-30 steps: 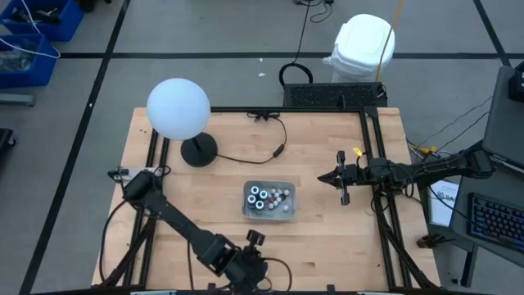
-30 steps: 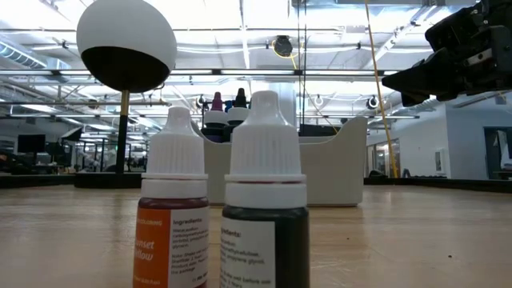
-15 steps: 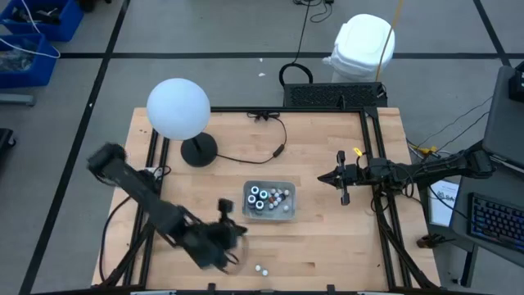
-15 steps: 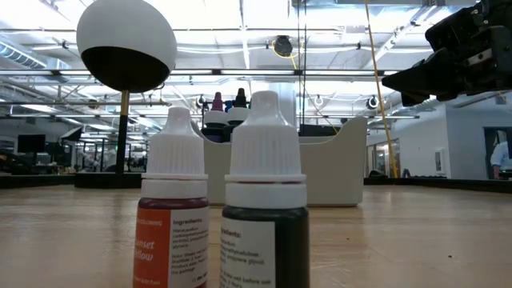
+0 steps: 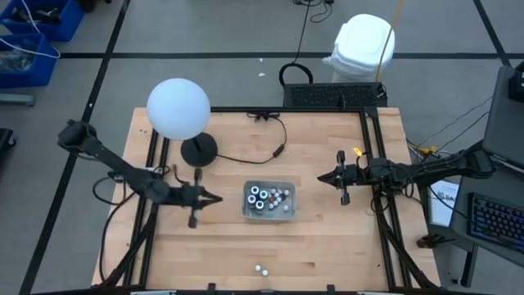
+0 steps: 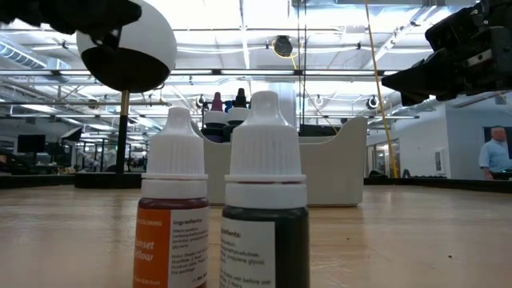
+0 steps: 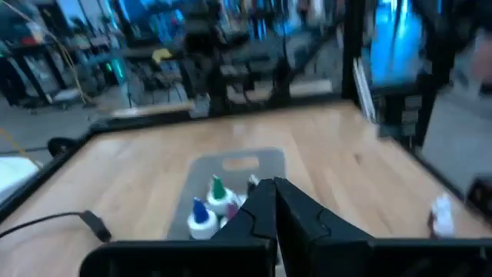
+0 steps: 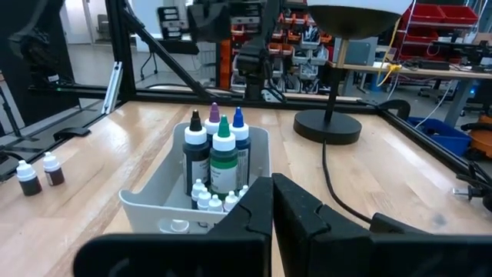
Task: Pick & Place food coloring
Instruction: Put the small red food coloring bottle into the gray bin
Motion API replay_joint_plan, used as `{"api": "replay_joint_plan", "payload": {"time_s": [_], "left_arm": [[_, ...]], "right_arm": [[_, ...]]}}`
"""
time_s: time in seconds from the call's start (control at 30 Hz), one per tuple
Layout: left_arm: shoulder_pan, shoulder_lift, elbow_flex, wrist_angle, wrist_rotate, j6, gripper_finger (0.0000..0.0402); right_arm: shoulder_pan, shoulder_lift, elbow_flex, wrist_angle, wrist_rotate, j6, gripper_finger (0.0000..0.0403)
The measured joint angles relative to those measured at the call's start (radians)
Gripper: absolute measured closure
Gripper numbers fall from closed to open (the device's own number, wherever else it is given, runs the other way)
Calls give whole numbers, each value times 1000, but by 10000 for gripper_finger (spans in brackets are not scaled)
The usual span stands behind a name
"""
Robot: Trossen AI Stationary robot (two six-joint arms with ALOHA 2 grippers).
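Note:
Two small white-capped food coloring bottles (image 5: 260, 269) stand upright on the wood by the table's near edge. In the low view they are an orange one (image 6: 174, 216) and a dark one (image 6: 266, 216). More bottles (image 8: 219, 150) stand in the clear grey tray (image 5: 288, 211) at mid-table. My left gripper (image 5: 217, 197) hovers left of the tray, shut, pointing at it (image 7: 274, 192). My right gripper (image 5: 321, 177) hovers right of the tray, shut and empty (image 8: 273, 188).
A white globe lamp (image 5: 178, 108) stands on its dark base (image 5: 199, 151) at the far left, and its cable (image 5: 254, 156) runs across the wood behind the tray. Black frame rails (image 5: 372, 164) line the table's sides. A person (image 6: 496, 156) stands far off in the room.
My left gripper has swung from the near edge, where it stood over the two bottles, toward the table's left and far side. It now points level at the tray. The two bottles have stayed upright where they were, now uncovered.

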Motion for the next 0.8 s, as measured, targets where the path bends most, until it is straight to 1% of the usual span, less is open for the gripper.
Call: {"api": "replay_joint_plan", "payload": {"time_s": [0.07, 0.17, 0.2, 0.27, 0.3, 0.37, 0.5, 0.57, 0.67, 0.8], "left_arm": [[-3, -61, -65, 70, -5, 5, 395], [-29, -128, -142, 87, -16, 39, 398], [-34, -147, -158, 92, -22, 52, 398], [-41, -179, -191, 115, -48, 76, 396], [-41, -186, -213, 133, -59, 78, 395], [-34, -185, -264, 201, -71, 89, 398], [-22, -187, -354, 344, -76, 103, 395], [-15, -186, -356, 337, -107, 107, 393], [-10, -185, -350, 319, -117, 101, 392], [-8, -181, -349, 316, -120, 131, 390]], "right_arm": [[0, 2, 0, 1, 0, 0, 403], [0, 2, 0, 2, 2, -1, 403], [0, 3, 0, 7, 13, -5, 403], [0, 4, 0, 40, 83, -16, 403], [0, 8, 0, 51, 119, -11, 403], [0, 21, 0, 59, 150, -2, 403], [0, 56, 0, 83, 152, -2, 403], [0, 79, 3, 110, 159, -13, 403], [12, 123, 30, 103, 186, -18, 403], [76, 208, 115, 83, 216, -32, 403]]}}
